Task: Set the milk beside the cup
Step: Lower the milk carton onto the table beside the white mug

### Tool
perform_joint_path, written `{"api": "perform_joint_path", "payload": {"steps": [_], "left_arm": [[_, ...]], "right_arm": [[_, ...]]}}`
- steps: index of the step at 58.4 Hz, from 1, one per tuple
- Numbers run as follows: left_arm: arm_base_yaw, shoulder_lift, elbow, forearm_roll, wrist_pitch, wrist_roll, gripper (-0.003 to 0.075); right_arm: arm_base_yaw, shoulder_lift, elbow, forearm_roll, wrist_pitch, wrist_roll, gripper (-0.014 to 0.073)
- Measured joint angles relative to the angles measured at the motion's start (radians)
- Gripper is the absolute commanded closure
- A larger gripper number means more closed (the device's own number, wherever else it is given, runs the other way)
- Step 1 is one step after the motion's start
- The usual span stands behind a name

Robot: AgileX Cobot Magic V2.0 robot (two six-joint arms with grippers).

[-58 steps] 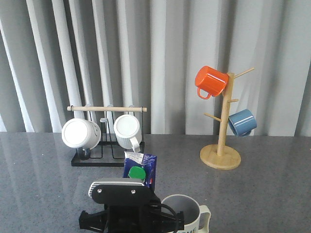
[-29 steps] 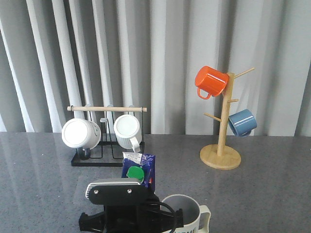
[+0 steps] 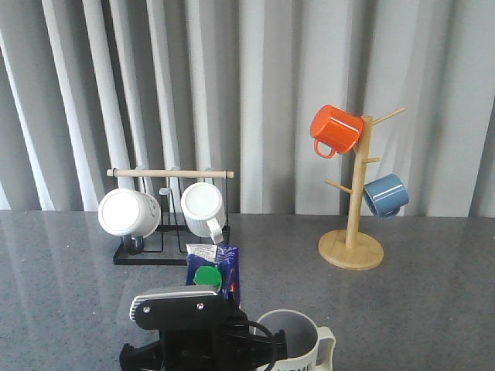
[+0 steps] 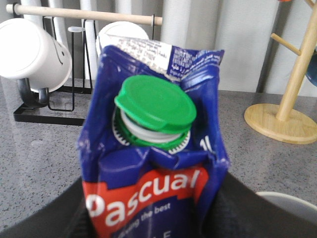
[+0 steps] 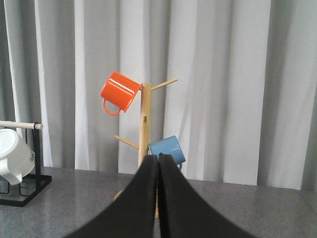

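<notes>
Gripping, with left gripper [image 4: 153,218], the green-capped "Pascual" milk carton [image 4: 153,163] beside cream mug [image 3: 298,340]; right gripper [image 5: 158,198] closed, holding nothing.

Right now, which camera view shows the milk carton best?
The left wrist view: the milk carton fills it, green cap and red "Pascual" label readable. The front view shows only its top behind the left arm. The right wrist view misses it.

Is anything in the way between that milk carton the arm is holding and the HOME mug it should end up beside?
Nothing visible. The milk carton, held in the left gripper, sits just left of the cup, with no object between them.
</notes>
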Motion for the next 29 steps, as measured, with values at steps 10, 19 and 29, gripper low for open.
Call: {"api": "perform_joint_path", "payload": {"steps": [10, 19, 29], "left_arm": [[0.0, -0.012, 0.0, 0.0, 0.007, 0.004, 0.0636], [0.0, -0.027, 0.0, 0.01, 0.01, 0.025, 0.0566], [0.0, -0.031, 0.0, 0.011, 0.023, 0.049, 0.0408]], "right_arm": [[0.0, 0.0, 0.0, 0.0, 0.0, 0.0, 0.0603], [0.0, 0.0, 0.0, 0.0, 0.0, 0.0, 0.0603], [0.0, 0.0, 0.0, 0.0, 0.0, 0.0, 0.0603]]}}
